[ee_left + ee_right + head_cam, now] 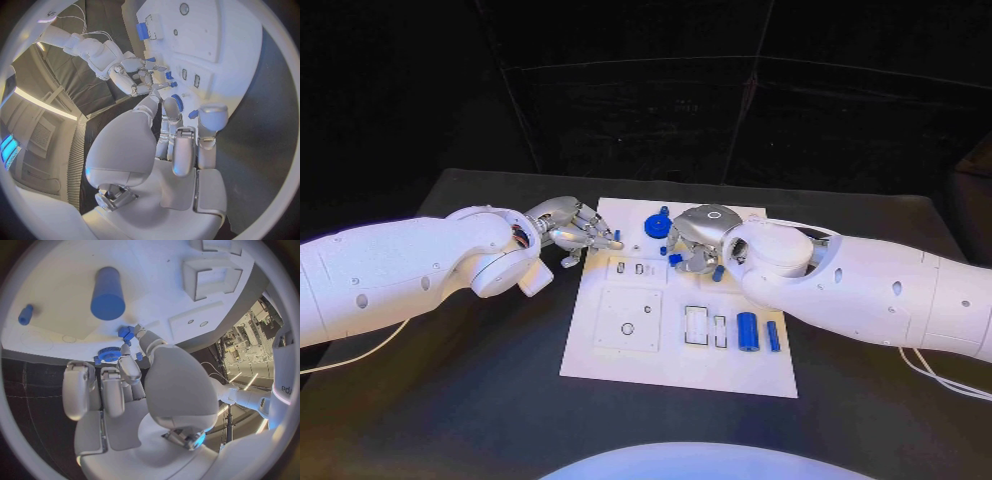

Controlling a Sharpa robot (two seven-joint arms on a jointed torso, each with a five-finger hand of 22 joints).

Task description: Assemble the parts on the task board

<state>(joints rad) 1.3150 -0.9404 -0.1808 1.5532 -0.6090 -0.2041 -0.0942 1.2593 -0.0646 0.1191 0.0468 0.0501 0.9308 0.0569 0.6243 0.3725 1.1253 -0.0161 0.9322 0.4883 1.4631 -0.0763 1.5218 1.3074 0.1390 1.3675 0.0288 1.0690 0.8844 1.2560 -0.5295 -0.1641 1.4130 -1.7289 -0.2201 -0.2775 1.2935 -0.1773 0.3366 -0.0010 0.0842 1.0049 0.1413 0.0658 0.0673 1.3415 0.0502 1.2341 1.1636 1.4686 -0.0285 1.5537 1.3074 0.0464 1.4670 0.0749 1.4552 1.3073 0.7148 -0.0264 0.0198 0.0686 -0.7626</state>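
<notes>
Lying mid-frame on the table (473,400), the task board (678,370). Sitting at its upper middle, a gear part (659,226), between the left hand (574,232) at its upper left edge and the right hand (700,240) just right. Lying at lower right, a cylinder part (747,331) beside a thin peg (773,336).

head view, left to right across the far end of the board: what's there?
left hand at the edge of the task board → blue gear → right hand. The small blue parts under the right hand overlap it, so I leave them out.
</notes>
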